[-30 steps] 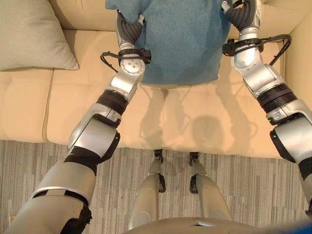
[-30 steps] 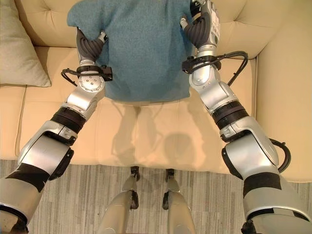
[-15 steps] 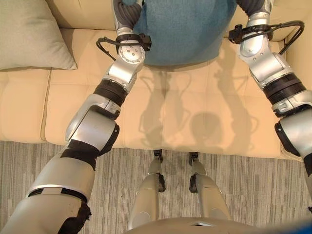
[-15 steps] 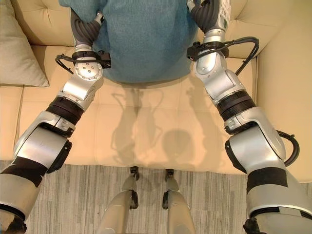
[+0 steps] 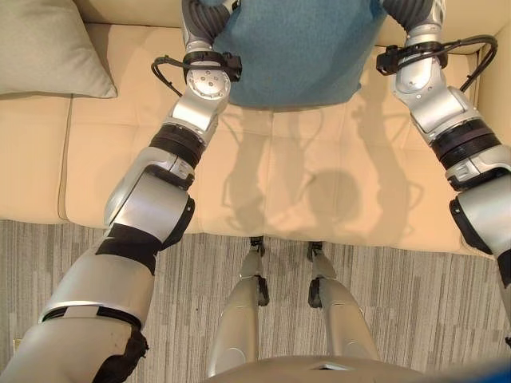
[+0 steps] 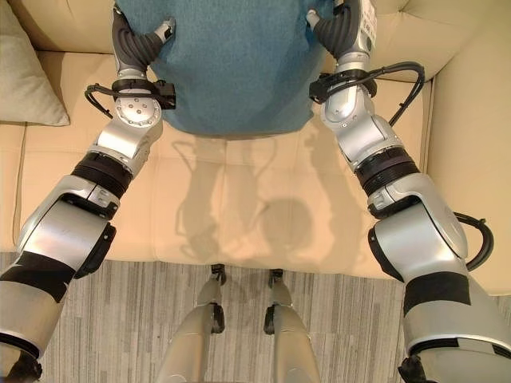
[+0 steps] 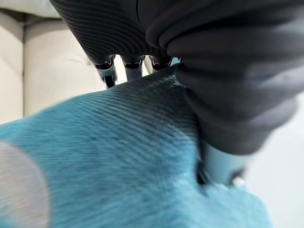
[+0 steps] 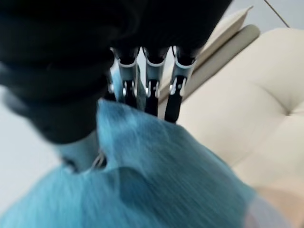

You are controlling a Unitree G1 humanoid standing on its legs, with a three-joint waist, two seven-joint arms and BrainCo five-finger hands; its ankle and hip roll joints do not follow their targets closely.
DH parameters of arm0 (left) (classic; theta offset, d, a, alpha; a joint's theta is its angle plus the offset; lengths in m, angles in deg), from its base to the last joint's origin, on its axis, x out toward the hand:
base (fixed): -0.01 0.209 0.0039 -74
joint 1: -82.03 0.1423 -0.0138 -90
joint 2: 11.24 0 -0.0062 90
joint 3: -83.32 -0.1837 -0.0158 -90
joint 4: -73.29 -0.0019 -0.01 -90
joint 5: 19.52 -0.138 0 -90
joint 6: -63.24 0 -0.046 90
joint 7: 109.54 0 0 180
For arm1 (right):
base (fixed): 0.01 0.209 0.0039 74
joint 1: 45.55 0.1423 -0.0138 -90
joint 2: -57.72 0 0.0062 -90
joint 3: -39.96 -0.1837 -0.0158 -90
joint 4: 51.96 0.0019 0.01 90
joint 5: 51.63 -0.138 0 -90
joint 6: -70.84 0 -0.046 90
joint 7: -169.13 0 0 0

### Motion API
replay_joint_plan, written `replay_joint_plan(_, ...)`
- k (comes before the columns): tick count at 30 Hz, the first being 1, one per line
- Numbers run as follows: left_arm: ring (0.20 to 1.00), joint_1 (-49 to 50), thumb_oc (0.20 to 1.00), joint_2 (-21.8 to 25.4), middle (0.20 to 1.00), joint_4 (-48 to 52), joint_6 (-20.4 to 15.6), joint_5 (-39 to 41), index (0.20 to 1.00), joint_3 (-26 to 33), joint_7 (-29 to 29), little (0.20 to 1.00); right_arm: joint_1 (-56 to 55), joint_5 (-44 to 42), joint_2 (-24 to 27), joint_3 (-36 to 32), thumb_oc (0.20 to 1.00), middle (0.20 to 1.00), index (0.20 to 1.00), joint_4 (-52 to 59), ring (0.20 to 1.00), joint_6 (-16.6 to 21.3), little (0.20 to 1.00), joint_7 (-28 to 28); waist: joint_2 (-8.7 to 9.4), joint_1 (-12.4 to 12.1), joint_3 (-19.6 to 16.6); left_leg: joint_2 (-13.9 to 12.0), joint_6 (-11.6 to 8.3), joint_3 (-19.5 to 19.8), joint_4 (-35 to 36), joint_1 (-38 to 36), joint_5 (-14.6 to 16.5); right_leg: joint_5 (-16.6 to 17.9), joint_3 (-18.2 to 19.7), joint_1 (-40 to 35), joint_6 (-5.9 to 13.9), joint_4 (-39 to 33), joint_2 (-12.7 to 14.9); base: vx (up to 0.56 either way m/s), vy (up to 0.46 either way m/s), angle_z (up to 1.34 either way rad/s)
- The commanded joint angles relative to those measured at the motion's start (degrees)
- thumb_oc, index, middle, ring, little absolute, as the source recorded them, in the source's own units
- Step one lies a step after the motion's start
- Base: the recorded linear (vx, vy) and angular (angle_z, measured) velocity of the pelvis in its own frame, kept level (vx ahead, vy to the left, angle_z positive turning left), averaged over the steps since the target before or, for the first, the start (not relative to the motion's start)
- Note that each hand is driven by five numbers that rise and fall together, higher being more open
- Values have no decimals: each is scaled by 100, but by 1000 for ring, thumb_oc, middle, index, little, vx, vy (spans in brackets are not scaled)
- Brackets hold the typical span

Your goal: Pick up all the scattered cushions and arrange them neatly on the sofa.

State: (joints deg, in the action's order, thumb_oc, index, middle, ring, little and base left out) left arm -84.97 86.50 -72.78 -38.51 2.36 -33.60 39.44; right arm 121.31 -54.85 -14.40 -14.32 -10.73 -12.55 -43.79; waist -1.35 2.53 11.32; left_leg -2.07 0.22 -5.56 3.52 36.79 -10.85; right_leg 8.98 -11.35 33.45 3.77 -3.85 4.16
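Note:
A large teal cushion [image 5: 295,48] hangs upright over the cream sofa seat [image 5: 279,183], close to the backrest, gripped at its two sides. My left hand [image 5: 204,24] pinches its left edge; the left wrist view shows fingers [image 7: 109,73] behind the teal cushion [image 7: 109,156] and the thumb pressing the front. My right hand [image 6: 343,28] grips the right edge the same way, with fingers [image 8: 152,85] behind the teal cushion [image 8: 152,180]. A beige cushion [image 5: 48,44] lies on the sofa at the far left.
The sofa's right armrest [image 6: 479,144] rises beside my right arm. Bare seat stretches between the beige cushion and the teal one. A striped grey carpet [image 5: 200,271] runs along the sofa's front edge.
Both arms have carried the teal cushion farther toward the backrest. The whole view has also shifted slightly, so the camera has moved.

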Motion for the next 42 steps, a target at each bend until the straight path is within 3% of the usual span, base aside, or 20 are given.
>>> replay_joint_plan(1, 1000, -650, 1000, 416, 1000, -562, -119, -82, 1000, -361, 373, 1000, 669, 6, 88, 136, 1000, 1000, 1000, -475, 1000, 106, 1000, 302, 255, -171, -60, 11, -765, -164, 148, -236, 214, -53, -59, 1, 609, -43, 335, -33, -15, -1)
replay_joint_plan(2, 1000, -606, 1000, 1040, 1000, -664, -99, -115, 1000, -431, 636, 1000, 635, -1, 627, 307, 1000, 1000, 1000, -658, 1000, 72, 1000, 514, 248, -199, -80, 9, -791, -189, 148, -321, 219, -35, -100, -102, 639, -51, 353, -35, -6, 1)
replay_joint_plan(7, 1000, -7, 1000, 1988, 1000, -672, -89, -226, 1000, -208, 848, 1000, -242, -148, 1574, -68, 1000, 1000, 1000, -833, 1000, 57, 1000, 766, 244, -214, -214, 12, -792, -199, 148, -579, 306, -50, -176, -386, 661, -75, 387, -11, 3, 7)
replay_joint_plan(8, 1000, 6, 1000, 1986, 1000, -662, -86, -229, 1000, -209, 845, 1000, -264, -144, 1576, -81, 1000, 1000, 1000, -821, 1000, 54, 1000, 764, 248, -216, -219, 13, -792, -199, 148, -584, 308, -51, -176, -391, 662, -76, 387, 9, -6, 7)
replay_joint_plan(9, 1000, 519, 1000, 2191, 1000, -260, -121, -330, 1000, 44, 873, 1000, -840, -192, 1845, -460, 1000, 1000, 1000, -670, 1000, 89, 1000, 822, 267, -214, -249, 7, -785, -206, 148, -731, 356, -79, -214, -559, 662, -87, 398, 12, -20, 8)
replay_joint_plan(11, 1000, 1872, 1000, 2325, 1000, 776, -186, -502, 1000, 689, 948, 1000, -2284, -79, 1927, -1349, 1000, 1000, 1000, 19, 1000, 118, 1000, 920, 307, -188, -317, -10, -755, -219, 148, -1056, 466, -129, -268, -904, 655, -104, 412, 43, -34, 10)
replay_joint_plan(14, 1000, 3742, 1000, 2046, 1000, 1904, -205, -616, 1000, 1537, 1123, 1000, -4233, 136, 1608, -2466, 1000, 1000, 1000, 971, 1000, 144, 1000, 1109, 371, -164, -430, -37, -737, -248, 148, -1461, 571, -211, -320, -1334, 644, -115, 417, 76, -28, 15)
replay_joint_plan(15, 1000, 5453, 1000, 1599, 1000, 2708, -161, -748, 1000, 2084, 1458, 1000, -5697, 471, 1094, -3084, 1000, 1000, 1000, 1573, 1000, 169, 1000, 1389, 399, -150, -501, -53, -706, -263, 148, -1810, 638, -295, -366, -1710, 635, -115, 412, 61, -21, 5)
replay_joint_plan(17, 1000, 6022, 1000, 1473, 1000, 2916, -126, -816, 1000, 2252, 1658, 1000, -6136, 635, 941, -3238, 1000, 1000, 1000, 1666, 1000, 146, 1000, 1485, 397, -145, -527, -50, -677, -271, 148, -1952, 685, -329, -364, -1837, 631, -115, 411, 61, -5, 5)
replay_joint_plan(18, 1000, 6894, 1000, 1172, 1000, 2924, -63, -893, 1000, 2429, 1960, 1000, -6814, 575, 484, -3484, 1000, 1000, 1000, 1806, 1000, 211, 1000, 1690, 393, -126, -595, -74, -650, -275, 148, -2174, 738, -382, -375, -2044, 628, -115, 414, 48, 9, 5)
replay_joint_plan(19, 1000, 6905, 1000, 1174, 1000, 2933, -60, -894, 1000, 2432, 1961, 1000, -6825, 577, 481, -3487, 1000, 1000, 1000, 1817, 1000, 207, 1000, 1691, 397, -118, -608, -66, -645, -270, 148, -2154, 717, -369, -379, -2027, 628, -115, 422, 39, 13, 1)
replay_joint_plan(22, 1000, 8309, 1000, 326, 1000, 2312, 187, -1055, 1000, 2593, 2480, 1000, -7820, 787, -363, -3588, 1000, 1000, 1000, 1604, 1000, 237, 1000, 2016, 367, -127, -673, -89, -551, -349, 148, -2677, 833, -502, -370, -2494, 573, -94, 342, 0, 0, 0)
replay_joint_plan(25, 1000, 8611, 1000, -266, 1000, 1237, 386, -1344, 1000, 2441, 2619, 1000, -8026, 791, -847, -3477, 1000, 1000, 1000, 892, 1000, 228, 1000, 2071, 351, -145, -723, -138, -512, -388, 148, -2951, 863, -600, -350, -2742, 525, -75, 277, -27, -15, -4)
replay_joint_plan(27, 1000, 8616, 1000, -389, 1000, 891, 423, -1458, 1000, 2372, 2643, 1000, -8027, 727, -961, -3467, 1000, 1000, 1000, 676, 1000, 222, 1000, 2055, 349, -146, -728, -156, -511, -398, 148, -3003, 864, -625, -346, -2813, 509, -74, 255, -49, -38, -3)
replay_joint_plan(29, 1000, 8432, 1000, -623, 1000, -174, 541, -2145, 1000, 1991, 2626, 1000, -7976, 541, -1235, -3284, 1000, 1000, 1000, -235, 1000, 170, 1000, 2045, 328, -125, -770, -245, -548, -406, 148, -3188, 868, -754, -301, -3010, 438, -99, 142, -103, -85, -4)
replay_joint_plan(35, 1000, 8248, 1000, -742, 1000, -553, 562, -2181, 1000, 2035, 2466, 1000, -7917, 596, -1380, -3021, 1000, 1000, 1000, -1110, 1000, 38, 1000, 2076, 306, -190, -702, -387, -606, -331, 96, -3247, 759, -939, -216, -3112, 310, -115, -34, -117, -97, 0)
replay_joint_plan(36, 1000, 8167, 1000, -752, 1000, -551, 559, -2139, 1000, 2013, 2399, 1000, -7897, 515, -1380, -3023, 1000, 1000, 1000, -1239, 1000, 26, 1000, 2052, 357, -205, -568, -436, -628, -227, -423, -2988, 797, -945, -213, -3103, 264, -115, -20, -384, -94, 4)
replay_joint_plan(37, 1000, 8056, 1000, -752, 1000, -589, 561, -2139, 1000, 1978, 2373, 1000, -7842, 514, -1361, -2950, 1000, 1000, 1000, -1361, 1000, 19, 1000, 2053, 469, -210, -434, -367, -583, -143, -1030, -2841, 1218, -849, -248, -3030, 227, -115, 80, -405, -86, 10)
replay_joint_plan(40, 1000, 8029, 1000, -855, 1000, -807, 576, -2152, 1000, 1996, 2343, 1000, -7806, 668, -1374, -2834, 1000, 1000, 1000, -1551, 1000, -10, 1000, 2116, 554, -121, -524, -197, -486, -95, -1585, -3075, 1850, -691, -285, -2922, 209, -114, 196, -217, 16, 25)
replay_joint_plan(42, 1000, 7970, 1000, -908, 1000, -895, 556, -2159, 1000, 1973, 2349, 1000, -7771, 807, -1382, -2734, 1000, 1000, 1000, -1609, 1000, -25, 1000, 2159, 500, -59, -601, -130, -505, -65, -1455, -3400, 2012, -621, -298, -2833, 230, -101, 188, -103, 88, 20)
